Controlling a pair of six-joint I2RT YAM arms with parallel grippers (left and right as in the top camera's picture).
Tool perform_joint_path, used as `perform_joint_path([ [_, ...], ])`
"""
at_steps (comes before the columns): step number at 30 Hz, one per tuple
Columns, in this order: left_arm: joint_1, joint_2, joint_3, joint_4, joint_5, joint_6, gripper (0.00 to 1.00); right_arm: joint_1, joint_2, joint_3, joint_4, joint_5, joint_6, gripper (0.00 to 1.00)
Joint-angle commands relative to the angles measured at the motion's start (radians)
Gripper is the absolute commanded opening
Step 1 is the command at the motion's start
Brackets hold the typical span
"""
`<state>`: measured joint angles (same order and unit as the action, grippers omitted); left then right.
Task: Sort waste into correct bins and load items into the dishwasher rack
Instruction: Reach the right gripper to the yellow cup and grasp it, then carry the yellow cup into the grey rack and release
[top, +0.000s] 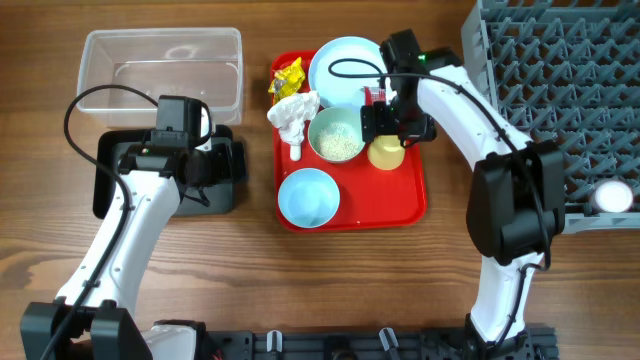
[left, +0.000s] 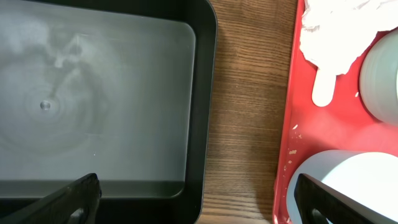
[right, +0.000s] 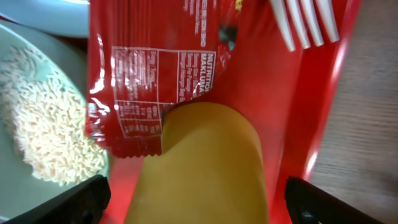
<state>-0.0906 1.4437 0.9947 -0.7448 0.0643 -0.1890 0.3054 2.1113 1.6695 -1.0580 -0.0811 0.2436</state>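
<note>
On the red tray (top: 405, 200) lie a yellow wrapper (top: 288, 78), a white napkin (top: 294, 112), a spoon (top: 296, 150), a blue plate (top: 340, 62), a bowl of rice grains (top: 336, 135), an empty blue bowl (top: 308, 196) and a yellow cup (top: 386, 153). My right gripper (top: 385, 125) is open, its fingers either side of the yellow cup (right: 205, 168), beside the red wrapper (right: 149, 81) and fork (right: 305, 22). My left gripper (top: 222, 160) is open over the black bin's (top: 110, 185) right edge (left: 202, 112). The clear bin (top: 160, 65) is empty.
The grey dishwasher rack (top: 560, 90) fills the right side, with a pinkish-white cup (top: 610, 196) at its lower edge. In the left wrist view, bare wood (left: 249, 118) separates the black bin from the red tray (left: 292, 118).
</note>
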Motion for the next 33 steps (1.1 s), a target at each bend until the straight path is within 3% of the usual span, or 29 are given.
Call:
perform_joint_path([
  [1,-0.003,0.011,0.017,0.000,-0.005,-0.003,1.00,0.006,0.010,-0.073,0.040,-0.025,0.044,0.86],
  [3,-0.003,0.011,0.017,0.000,-0.005,-0.003,1.00,0.006,0.010,-0.109,0.056,-0.025,0.049,0.81],
  [7,-0.003,0.011,0.017,0.000,-0.005,-0.003,1.00,0.006,0.009,-0.117,0.056,-0.025,0.048,0.57],
  [9,-0.003,0.011,0.017,0.000,-0.005,-0.003,1.00,0.005,0.009,-0.116,0.055,-0.025,0.048,0.53],
  [16,-0.003,0.011,0.017,0.000,-0.002,-0.003,1.00,0.002,-0.032,-0.108,0.035,-0.025,0.048,0.51],
  [20,-0.003,0.011,0.017,0.000,-0.002,-0.003,1.00,-0.005,-0.099,-0.019,-0.069,-0.025,0.040,0.48],
  [28,-0.003,0.011,0.017,0.000,-0.002,-0.002,1.00,-0.057,-0.491,0.031,-0.271,0.085,0.003,0.47],
  [33,-0.003,0.011,0.017,0.011,-0.002,-0.003,1.00,-0.231,-0.706,0.030,-0.445,0.242,0.043,0.48],
])
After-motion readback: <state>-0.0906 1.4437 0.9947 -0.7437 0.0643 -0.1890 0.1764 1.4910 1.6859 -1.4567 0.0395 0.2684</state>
